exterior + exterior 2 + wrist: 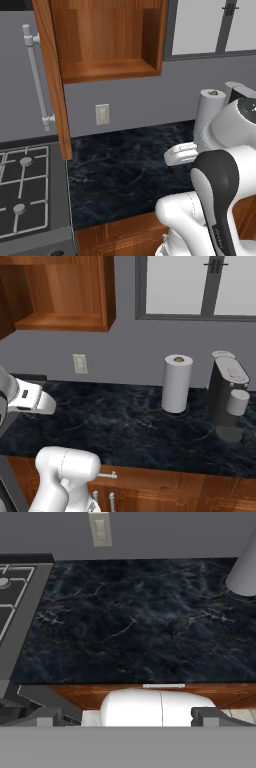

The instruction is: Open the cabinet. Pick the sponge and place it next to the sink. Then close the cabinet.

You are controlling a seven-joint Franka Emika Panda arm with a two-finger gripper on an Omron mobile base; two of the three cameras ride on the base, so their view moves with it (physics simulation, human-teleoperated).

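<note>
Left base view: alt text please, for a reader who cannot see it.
An open wooden cabinet, door swung left, hangs above a dark marble counter with its visible shelf bare. A stove sits left, a paper towel roll right.

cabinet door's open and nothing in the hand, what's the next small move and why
Probably turn toward where the sponge sits and look for it: the cabinet stands open with its visible shelf bare, and the gripper hangs open, holding nothing, over the dark counter.

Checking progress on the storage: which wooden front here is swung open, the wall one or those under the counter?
The wall cabinet with the long vertical silver handle: its door stands open, the interior exposed. The fronts below the counter are shut.
</note>
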